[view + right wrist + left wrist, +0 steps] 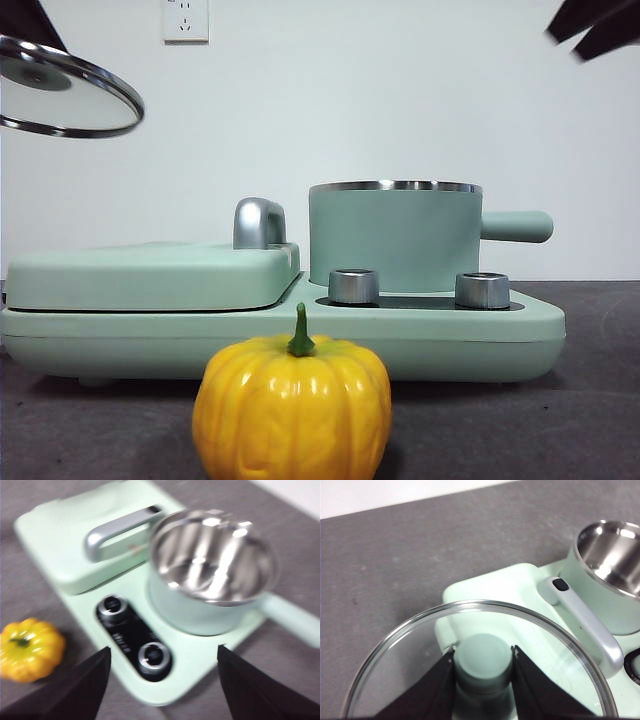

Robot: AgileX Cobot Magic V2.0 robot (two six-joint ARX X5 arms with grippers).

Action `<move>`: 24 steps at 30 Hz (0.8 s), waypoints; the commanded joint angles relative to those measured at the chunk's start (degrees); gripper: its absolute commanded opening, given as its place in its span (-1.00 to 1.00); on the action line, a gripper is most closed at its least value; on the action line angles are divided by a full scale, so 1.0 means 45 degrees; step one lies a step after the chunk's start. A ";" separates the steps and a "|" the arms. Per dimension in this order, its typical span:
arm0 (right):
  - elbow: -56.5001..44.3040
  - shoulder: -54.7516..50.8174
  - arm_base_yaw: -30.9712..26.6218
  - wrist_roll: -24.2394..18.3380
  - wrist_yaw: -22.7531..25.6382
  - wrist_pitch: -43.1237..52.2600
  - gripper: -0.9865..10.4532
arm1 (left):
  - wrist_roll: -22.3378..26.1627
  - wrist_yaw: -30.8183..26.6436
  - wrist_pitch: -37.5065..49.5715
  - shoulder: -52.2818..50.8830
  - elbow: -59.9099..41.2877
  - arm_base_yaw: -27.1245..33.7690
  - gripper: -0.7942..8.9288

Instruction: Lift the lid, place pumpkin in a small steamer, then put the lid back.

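Note:
The glass lid (62, 92) with its steel rim hangs tilted high at the upper left, held up over the flat griddle cover. My left gripper (483, 662) is shut on the lid's mint-green knob (484, 660). The small steamer (395, 238) stands open on the right of the cooker, its steel inside bare (212, 555). The yellow-orange pumpkin (292, 404) sits on the table in front of the cooker, also seen in the right wrist view (30, 649). My right gripper (162, 667) is open, high above the cooker's knobs, showing as a dark tip (598, 28) at the upper right.
The mint-green cooker base (520, 330) carries a flat griddle cover (150, 275) with a silver handle (258, 222) on its left half and two steel knobs (353, 286) in front of the steamer. The steamer's straight handle (515, 226) points right. A grey tabletop (600, 420) surrounds it.

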 commanded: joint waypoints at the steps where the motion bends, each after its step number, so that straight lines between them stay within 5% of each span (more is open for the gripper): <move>1: 0.0209 0.0806 0.0952 0.0267 -0.0024 0.0087 -0.24 | -0.0291 0.0019 0.0272 -0.0199 0.0175 0.0078 -0.82; 18: 0.0209 0.4847 0.5999 -0.0223 0.0408 0.0899 -0.23 | -0.0335 0.0024 0.0262 -0.0359 0.0175 0.0102 -0.82; 24: 0.0209 0.5819 0.7077 -0.0199 0.0860 0.2317 -0.07 | -0.0340 0.0024 0.0262 -0.0359 0.0175 0.0102 -0.82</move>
